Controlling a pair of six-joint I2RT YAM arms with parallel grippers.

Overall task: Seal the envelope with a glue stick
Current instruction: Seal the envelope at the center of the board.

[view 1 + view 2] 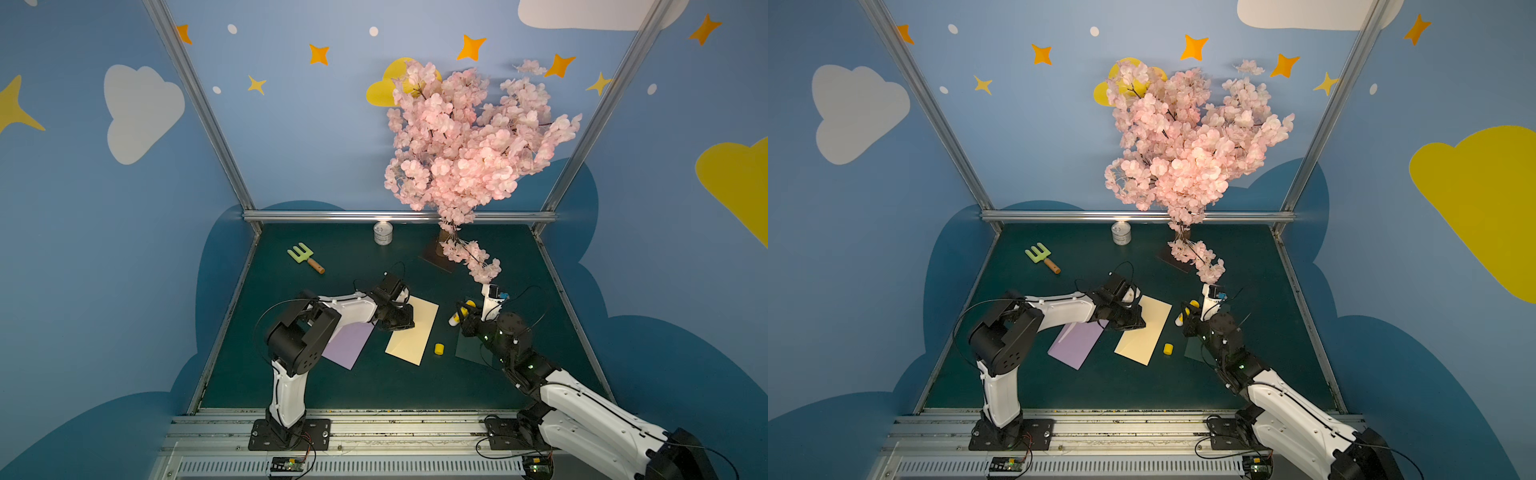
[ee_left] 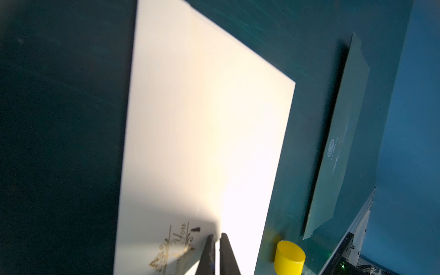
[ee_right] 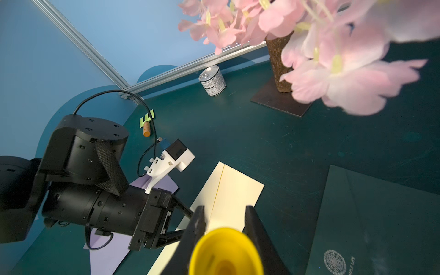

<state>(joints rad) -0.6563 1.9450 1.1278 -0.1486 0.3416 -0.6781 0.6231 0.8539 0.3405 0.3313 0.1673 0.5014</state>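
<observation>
Left of centre in both top views, a purple envelope lies flat on the table. Your left gripper is closed and empty, its tips down at the cream envelope in mid-frame. Just right of that envelope, a yellow cap sits alone. Further right, your right gripper is clamped around the glue stick, pale end pointing lower left, near a dark green envelope.

White shells, black joints: left arm, lower left, and right arm, lower right, on screwed black base plates, thin black cables looping; left pincer tapered, black.
</observation>
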